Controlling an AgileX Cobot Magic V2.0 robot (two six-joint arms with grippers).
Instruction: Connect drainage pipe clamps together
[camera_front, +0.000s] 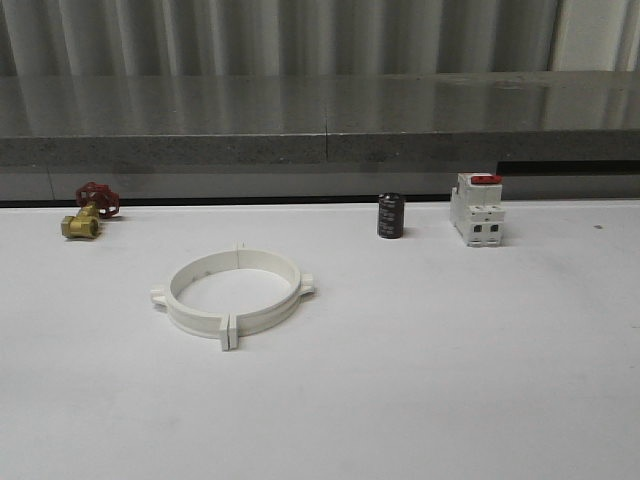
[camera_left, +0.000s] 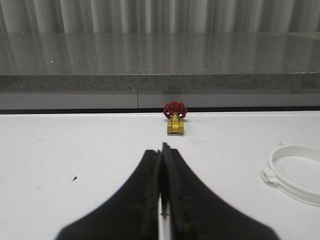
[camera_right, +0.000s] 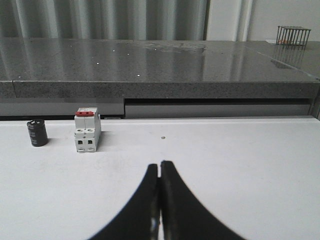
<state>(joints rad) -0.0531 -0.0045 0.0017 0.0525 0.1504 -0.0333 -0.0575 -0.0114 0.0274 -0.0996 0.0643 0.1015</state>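
1. Brass valve (camera_front: 82, 222) with red handwheel, far left at the tabletop (camera_front: 420, 350) back edge.
2. Drainage pipe clamps (camera_front: 233, 292), two white halves meeting as a flat ring, left of centre, well apart from everything else.
3. Black cylinder (camera_front: 390, 216), then white breaker (camera_front: 477, 208) with red switch, back right.
4. Left gripper (camera_left: 161, 165): jaws pressed together, empty.
5. Right gripper (camera_right: 159, 177): jaws together, empty.
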